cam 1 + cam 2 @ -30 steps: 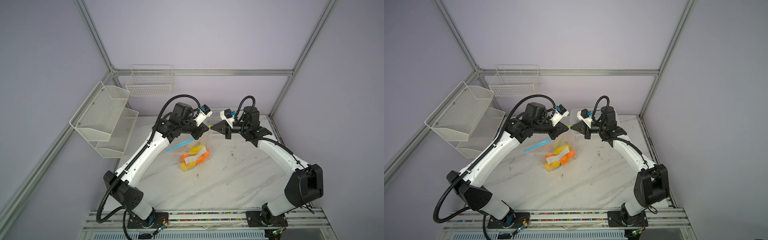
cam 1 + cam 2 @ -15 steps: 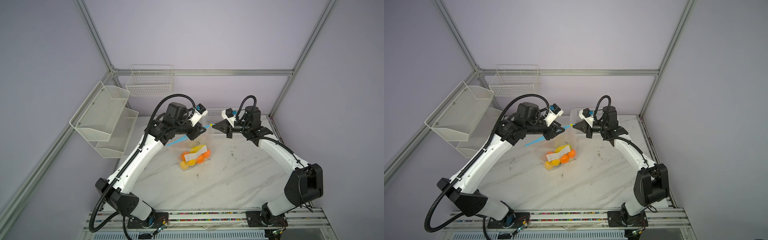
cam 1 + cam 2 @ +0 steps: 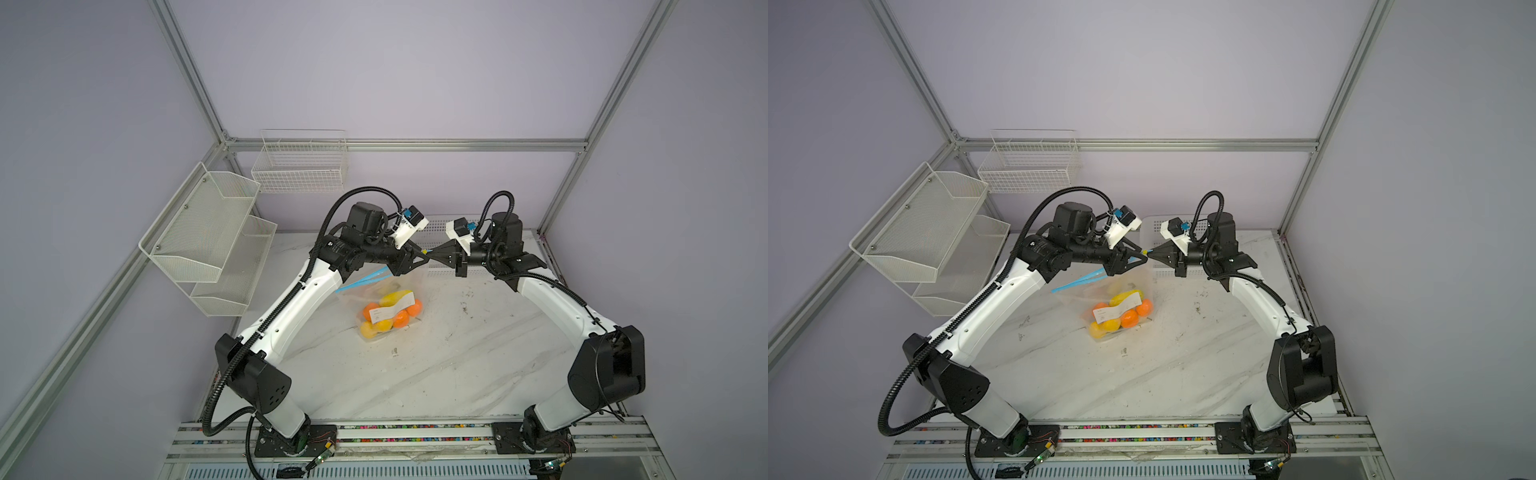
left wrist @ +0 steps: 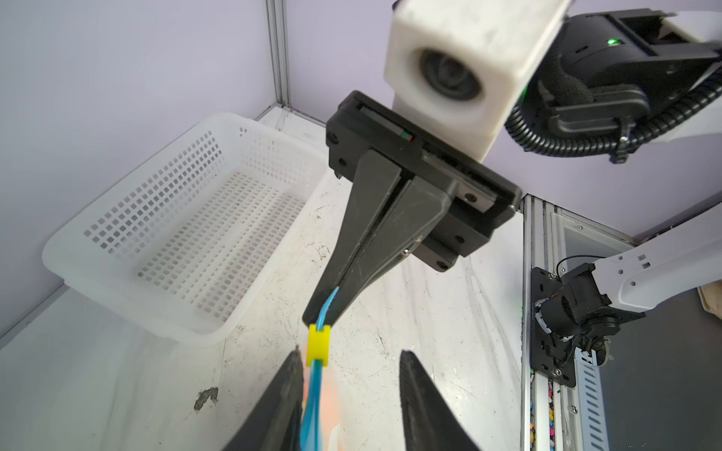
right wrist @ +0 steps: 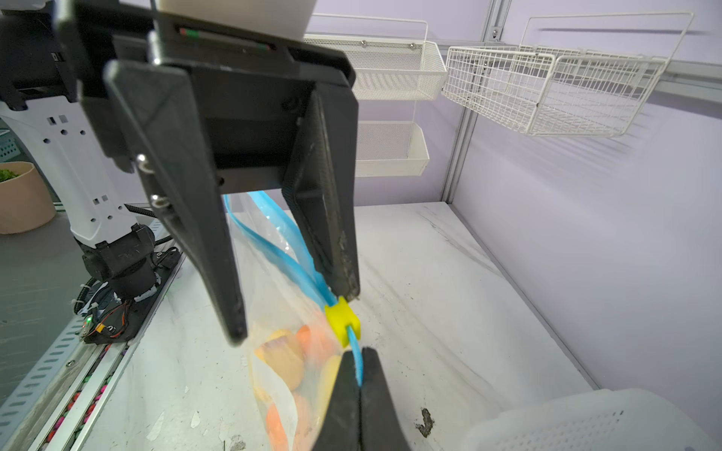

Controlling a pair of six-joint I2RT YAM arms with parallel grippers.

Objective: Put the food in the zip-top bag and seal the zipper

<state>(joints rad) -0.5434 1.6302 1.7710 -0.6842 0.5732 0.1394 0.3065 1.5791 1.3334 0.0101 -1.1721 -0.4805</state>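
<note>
Two tools at zipper [image 4: 312,410]: right tool [image 4: 317,318] pinches its end, left tool [image 4: 349,353] parted w/ slider [image 4: 319,345] at its tips.

Soft, even light from above keeps both top views bright and sharp, with faint shadows on the table [image 3: 457,365] and frame bars [image 3: 407,144] splaying toward the corners. In the right wrist view the wire basket [image 5: 547,90] throws striped shadows on the wall [image 5: 586,234], and the foreground is soft.

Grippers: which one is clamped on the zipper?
The right gripper: shut on the blue zipper just beyond the yellow slider. The left gripper is open around the zipper.
</note>
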